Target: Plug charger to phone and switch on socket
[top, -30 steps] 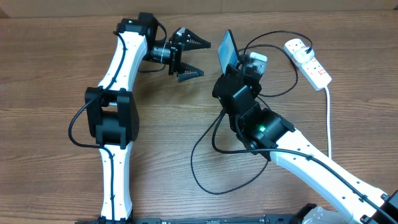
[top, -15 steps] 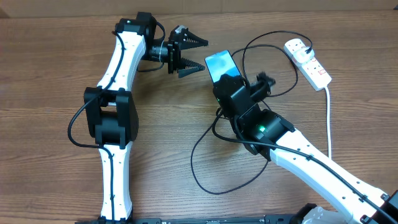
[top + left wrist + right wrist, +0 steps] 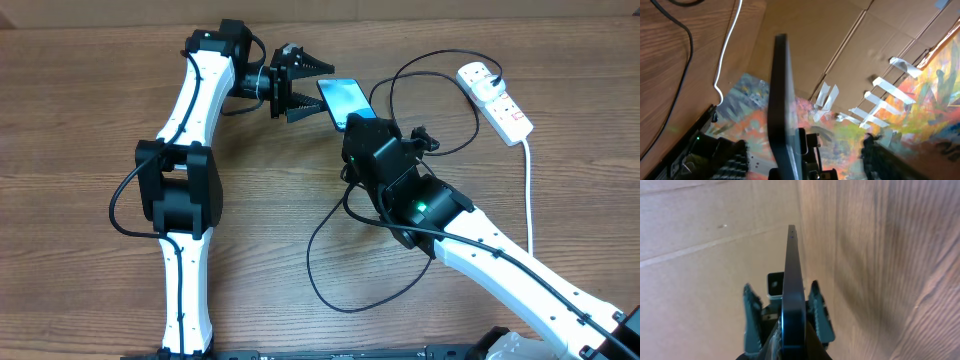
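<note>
The right gripper [image 3: 355,120] has its fingers clamped on the phone [image 3: 345,99], holding it clear of the bench [image 3: 90,260] with the cyan screen facing up. The left gripper [image 3: 318,90] sits just beside the phone's far edge, fingers apart. The charger [image 3: 309,265] lies looped on the bench, and the socket [image 3: 495,98] is well apart at the right.

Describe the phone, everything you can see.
The phone is a slim slab with dark edges and a lit cyan screen facing the overhead camera, slightly tilted. The right fingers clamp its two faces near one short end; small holes show on the thin edge. Its free end sits at the mouth of the open left fingers; contact there is unclear.
</note>
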`<state>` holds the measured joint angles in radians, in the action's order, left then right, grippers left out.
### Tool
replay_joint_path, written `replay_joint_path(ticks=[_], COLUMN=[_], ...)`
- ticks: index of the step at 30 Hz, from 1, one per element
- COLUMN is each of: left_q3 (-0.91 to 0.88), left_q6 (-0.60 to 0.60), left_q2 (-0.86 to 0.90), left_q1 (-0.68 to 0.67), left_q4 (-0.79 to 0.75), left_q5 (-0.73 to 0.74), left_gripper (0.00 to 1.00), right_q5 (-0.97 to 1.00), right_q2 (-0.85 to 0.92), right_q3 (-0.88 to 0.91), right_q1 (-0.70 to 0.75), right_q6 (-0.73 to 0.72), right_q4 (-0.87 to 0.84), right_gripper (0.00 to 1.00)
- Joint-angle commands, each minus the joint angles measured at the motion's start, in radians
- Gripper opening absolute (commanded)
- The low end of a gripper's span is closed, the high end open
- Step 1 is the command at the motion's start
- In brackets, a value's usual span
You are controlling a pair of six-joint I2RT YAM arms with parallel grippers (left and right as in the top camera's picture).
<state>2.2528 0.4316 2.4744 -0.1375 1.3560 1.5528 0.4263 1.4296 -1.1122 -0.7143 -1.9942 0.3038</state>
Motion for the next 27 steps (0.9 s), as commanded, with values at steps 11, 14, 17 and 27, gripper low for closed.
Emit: replay_joint_path(ticks=[11, 14, 17, 27], left_q3=[0.023, 0.023, 0.023, 0.023], left_q6=[0.122, 0.128, 0.139, 0.146], left_q2=[0.01, 0.01, 0.01, 0.01], left_q1=[-0.032, -0.039, -0.04, -0.039], left_q4=[-0.002, -0.002, -0.003, -0.003], left_q5=[0.014, 0.01, 0.007, -0.088], left_gripper=[0.61, 0.59, 0.59, 0.53], right_q5=[0.017, 0.017, 0.018, 0.07], right_q2=[0.017, 0.037, 0.051, 0.053], right_q3=[-0.04, -0.04, -0.04, -0.04], right_q1=[-0.003, -0.003, -0.003, -0.003], right_q6=[-0.026, -0.026, -0.026, -0.025], right_q4=[-0.037, -0.051, -0.061, -0.071], right_gripper=[0.04, 0.04, 0.04, 0.04])
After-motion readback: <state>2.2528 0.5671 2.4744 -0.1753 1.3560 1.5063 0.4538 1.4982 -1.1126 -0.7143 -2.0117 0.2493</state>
